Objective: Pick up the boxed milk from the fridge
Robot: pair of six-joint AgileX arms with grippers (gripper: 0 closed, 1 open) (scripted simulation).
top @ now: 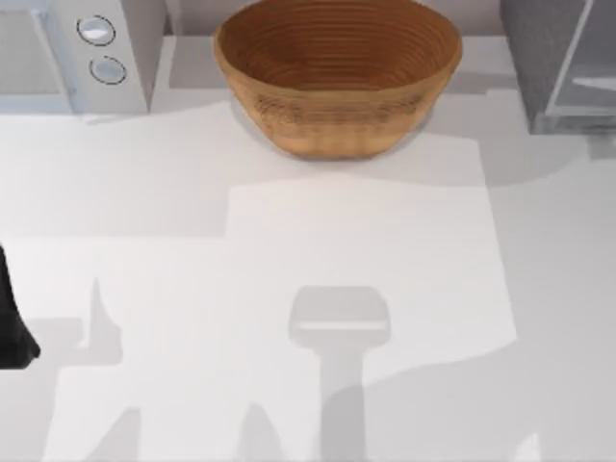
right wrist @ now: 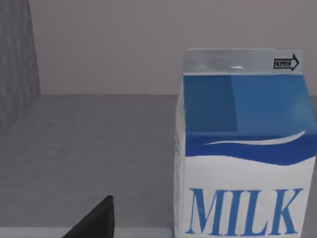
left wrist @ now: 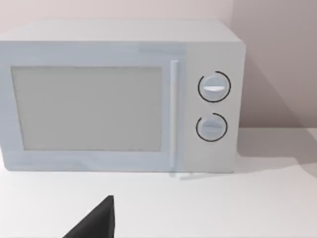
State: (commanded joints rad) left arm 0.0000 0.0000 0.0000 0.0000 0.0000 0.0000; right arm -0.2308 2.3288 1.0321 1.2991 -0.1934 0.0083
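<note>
The boxed milk (right wrist: 242, 148) stands upright on the dark grey floor of the fridge (right wrist: 89, 158), a blue and white carton with "MILK" printed on its front. It is close in front of my right gripper, slightly to one side. One dark finger (right wrist: 96, 220) of that gripper shows at the view's edge, apart from the carton, with nothing held. From above, the fridge (top: 539, 67) sits at the table's back right. My left arm (top: 14, 327) rests at the table's left edge, and one of its fingers (left wrist: 96, 220) faces the microwave.
A large woven bowl (top: 337, 77) stands at the back middle. A light grey-white microwave (top: 77, 53) with two round knobs (left wrist: 214, 87) occupies the back left. The white table (top: 308, 269) stretches open in front of them.
</note>
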